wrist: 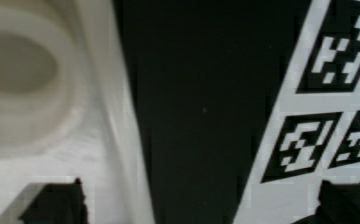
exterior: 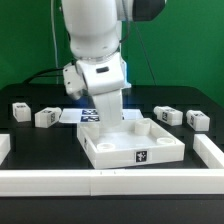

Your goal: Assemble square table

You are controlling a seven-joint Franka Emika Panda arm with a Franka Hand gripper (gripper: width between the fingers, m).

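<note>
Two fingers (wrist: 49,203) spread wide above tabletop rim (wrist: 99,130) and marker board (wrist: 319,105).

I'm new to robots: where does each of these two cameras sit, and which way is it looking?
Exterior view: off the arm, looking across the black table from slightly above; sees the square table top, loose legs and the white arm.
Wrist view: on the wrist, looking down past the open gripper at the table.
Shared: that top's edge and the marker board.
</note>
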